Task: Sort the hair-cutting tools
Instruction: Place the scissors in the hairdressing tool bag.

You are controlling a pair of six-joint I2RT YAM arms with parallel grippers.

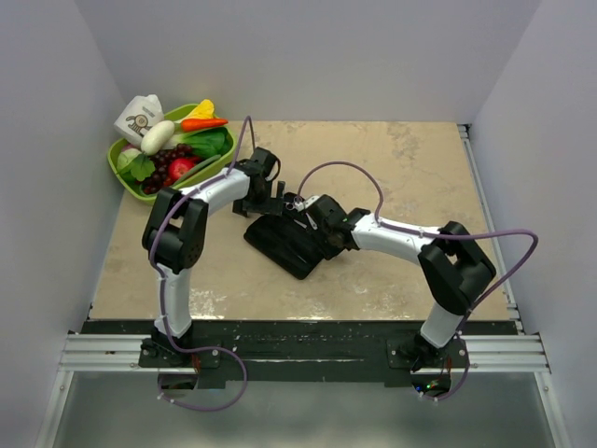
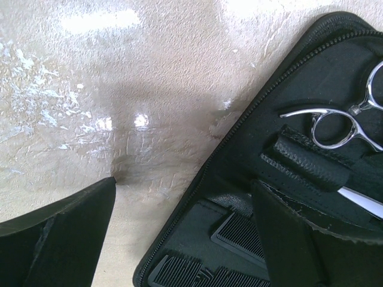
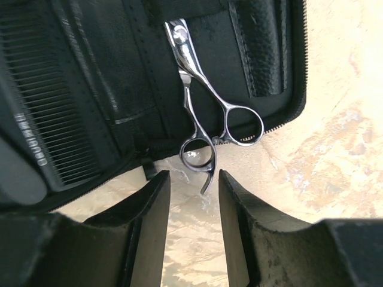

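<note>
The open black case [image 1: 280, 247] lay near the middle of the bench [image 1: 410, 168], and both arms reached in over it from either side. A green basket [image 1: 121, 168] of toy produce and a small carton [image 1: 140, 117] sat at the far left corner, well apart from the case.

The right end effector [image 1: 300, 207] hovered low at the case's zip edge. In its wrist view its fingers [image 3: 149, 227] stood a modest gap apart, with bare bench showing between them, and they gripped nothing. The scissors [image 3: 203, 113] lay partly inside the case. Their blades pointed inward and the lower ring handle hung over the edge onto the bench. The curved finger rest on the lower ring pointed into the gap between the fingertips, just short of them. A comb [image 3: 48, 113] lay in the case to the left of the scissors.

The left end effector [image 2: 185, 182] was spread wide and empty, with one finger over bare bench and the other over the case. Ahead of it, the other scissors [image 2: 335, 125] rested fully inside the case, their blade tucked under a strap [image 2: 311, 161]. A comb [image 2: 239, 236] lay nearer the fingers.
</note>
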